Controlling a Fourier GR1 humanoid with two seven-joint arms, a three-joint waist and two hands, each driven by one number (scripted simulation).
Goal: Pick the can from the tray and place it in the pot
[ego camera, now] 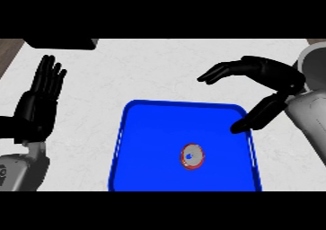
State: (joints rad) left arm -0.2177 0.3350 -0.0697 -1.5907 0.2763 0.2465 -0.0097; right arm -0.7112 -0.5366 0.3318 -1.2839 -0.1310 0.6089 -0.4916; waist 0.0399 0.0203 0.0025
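While upright, red-rimmed can (192, 156) on blue tray (147, 131)

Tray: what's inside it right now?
Only the can, seen from above, right of centre in the tray. The right hand overlaps the right rim and covers a small stretch there. The tray's near end is cut off by the view's lower edge.

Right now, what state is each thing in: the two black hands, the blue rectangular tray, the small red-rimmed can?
Small red-rimmed can: standing on end in the tray, untouched.
Blue rectangular tray: flat on the counter, holding only the can.
Black left hand: open, fingers up, resting at the left.
Black right hand: open, holding nothing, over the tray's far right corner.
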